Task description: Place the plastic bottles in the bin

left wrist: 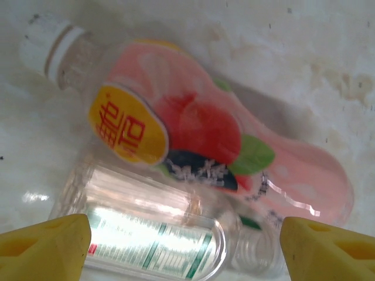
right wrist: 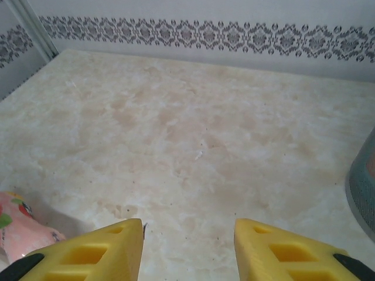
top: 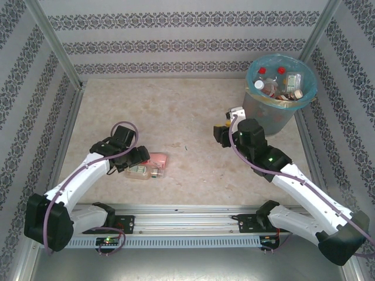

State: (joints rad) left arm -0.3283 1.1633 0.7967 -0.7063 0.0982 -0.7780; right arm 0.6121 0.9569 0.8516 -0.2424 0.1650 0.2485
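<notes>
Two plastic bottles lie side by side on the table. One has a pink and red label [top: 157, 159] [left wrist: 199, 129] and a white cap [left wrist: 42, 35]. The other is clear with a green and white label [top: 138, 171] [left wrist: 152, 234]. My left gripper [top: 136, 159] [left wrist: 184, 254] hangs low over them, open, with the clear bottle lying below its yellow fingertips [left wrist: 47, 249]. The bin [top: 280, 93], lined with a light-blue bag, stands at the far right and holds several bottles. Beside the bin, my right gripper [top: 224, 136] [right wrist: 187, 249] is open over bare table with nothing between its fingers.
Patterned walls and metal posts [top: 55, 44] close in the table on three sides. The bin's wall [right wrist: 363, 193] is just right of my right gripper. The pink-labelled bottle [right wrist: 17, 231] shows at the left edge of the right wrist view.
</notes>
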